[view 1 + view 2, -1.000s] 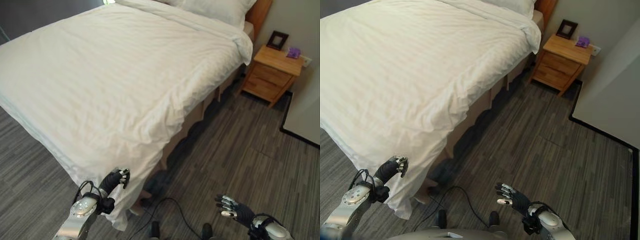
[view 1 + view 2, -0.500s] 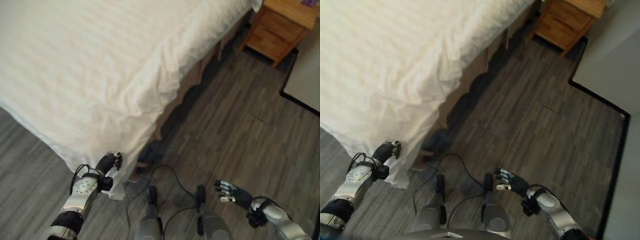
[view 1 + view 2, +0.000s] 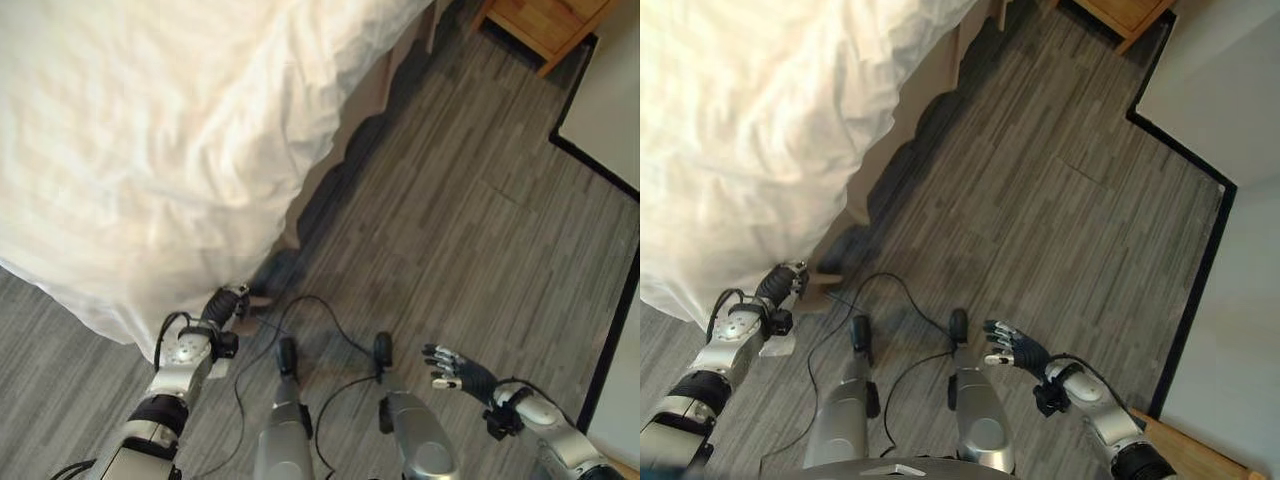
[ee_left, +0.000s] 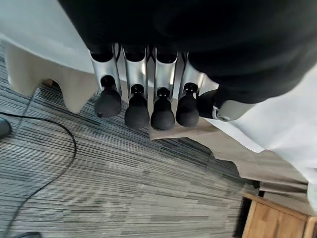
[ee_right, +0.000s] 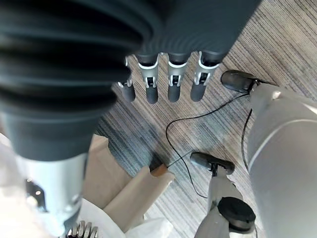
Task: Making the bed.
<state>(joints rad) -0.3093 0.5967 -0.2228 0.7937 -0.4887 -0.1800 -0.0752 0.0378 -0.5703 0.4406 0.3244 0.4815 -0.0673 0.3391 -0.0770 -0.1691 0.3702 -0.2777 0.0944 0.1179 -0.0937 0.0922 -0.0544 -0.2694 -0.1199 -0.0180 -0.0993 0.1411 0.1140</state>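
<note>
The white duvet [image 3: 150,150] covers the bed and hangs over its near corner toward the grey plank floor. My left hand [image 3: 221,310] is at that hanging corner, low beside the bed. In the left wrist view its fingers [image 4: 136,106] point down at the floor, and its thumb sits beside the duvet's edge. A small end of cloth [image 3: 215,368] shows under the wrist. My right hand [image 3: 455,367] hovers over the floor off to the right, away from the bed. It is open and holds nothing, its fingers [image 5: 171,84] straight.
A beige bed skirt [image 3: 372,92] and a wooden bed leg [image 4: 183,130] sit under the duvet's edge. A wooden nightstand [image 3: 548,20] stands at the far right. A pale wall with a black baseboard [image 3: 600,150] closes off the right side.
The camera has tilted down, so the bed has slid up and partly out of the picture. My left hand stays at the duvet corner. My right hand remains open over the floor.
</note>
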